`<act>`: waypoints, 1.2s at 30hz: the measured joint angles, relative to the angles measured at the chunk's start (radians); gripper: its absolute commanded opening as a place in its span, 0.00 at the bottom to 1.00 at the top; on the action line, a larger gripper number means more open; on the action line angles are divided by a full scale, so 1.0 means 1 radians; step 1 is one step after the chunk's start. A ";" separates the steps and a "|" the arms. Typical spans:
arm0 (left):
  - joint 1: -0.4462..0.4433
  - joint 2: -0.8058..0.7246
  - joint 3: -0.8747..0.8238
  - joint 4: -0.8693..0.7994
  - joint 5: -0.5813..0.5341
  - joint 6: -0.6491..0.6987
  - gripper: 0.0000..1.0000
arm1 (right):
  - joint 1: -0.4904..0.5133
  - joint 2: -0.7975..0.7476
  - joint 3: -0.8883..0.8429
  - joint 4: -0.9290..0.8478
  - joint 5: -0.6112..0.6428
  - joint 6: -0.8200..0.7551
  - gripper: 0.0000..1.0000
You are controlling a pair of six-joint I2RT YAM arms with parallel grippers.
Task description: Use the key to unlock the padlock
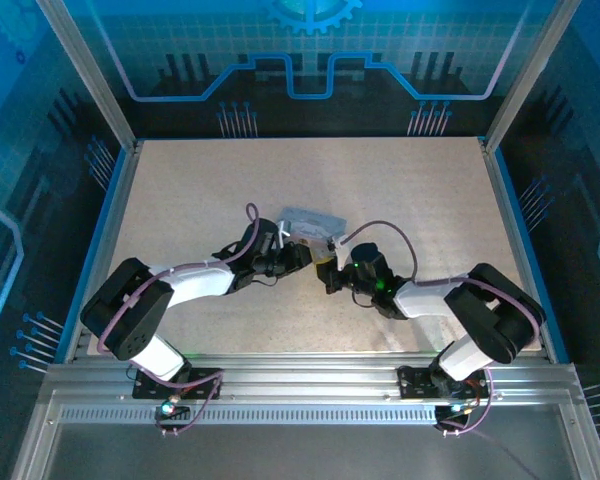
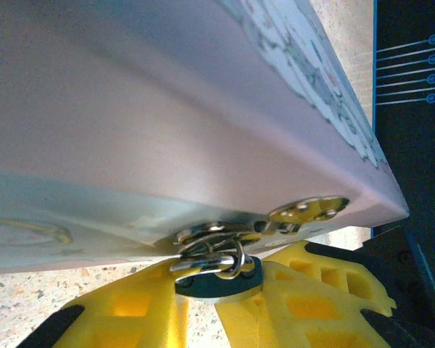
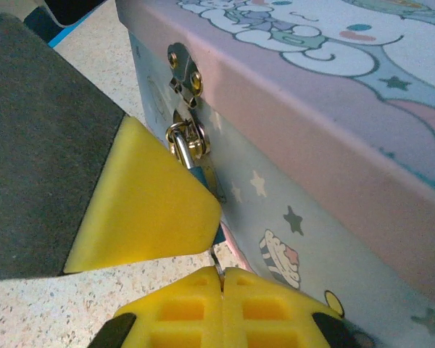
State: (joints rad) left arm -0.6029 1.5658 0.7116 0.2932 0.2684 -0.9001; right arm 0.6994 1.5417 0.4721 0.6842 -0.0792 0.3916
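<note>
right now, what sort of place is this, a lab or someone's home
Most likely a robot lab work cell. The left arm and right arm are bolted to an aluminium rail at the near edge of a speckled table, boxed in by blue circuit-pattern panels.

I'm working in a robot lab cell: a speckled table (image 1: 400, 190) fenced by aluminium posts (image 1: 85, 70), blue circuit-pattern panels (image 1: 310, 40) behind, slotted rail (image 1: 310, 385) nearest.
</note>
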 measured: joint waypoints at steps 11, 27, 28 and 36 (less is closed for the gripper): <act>0.005 -0.003 -0.002 0.001 -0.035 -0.018 0.27 | -0.006 0.053 0.013 0.057 -0.014 0.065 0.00; -0.010 0.072 -0.056 0.125 0.005 -0.056 0.36 | 0.024 0.070 -0.064 0.117 0.020 0.209 0.00; -0.012 0.072 -0.061 0.129 0.010 -0.061 0.38 | 0.027 0.071 -0.072 0.124 0.024 0.219 0.00; -0.011 0.050 -0.089 0.134 0.025 -0.070 0.54 | 0.037 0.106 -0.080 0.142 0.043 0.272 0.00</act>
State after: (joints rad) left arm -0.6140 1.6157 0.6231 0.4267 0.2932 -0.9703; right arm 0.7364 1.6474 0.3916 0.8261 -0.0364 0.6636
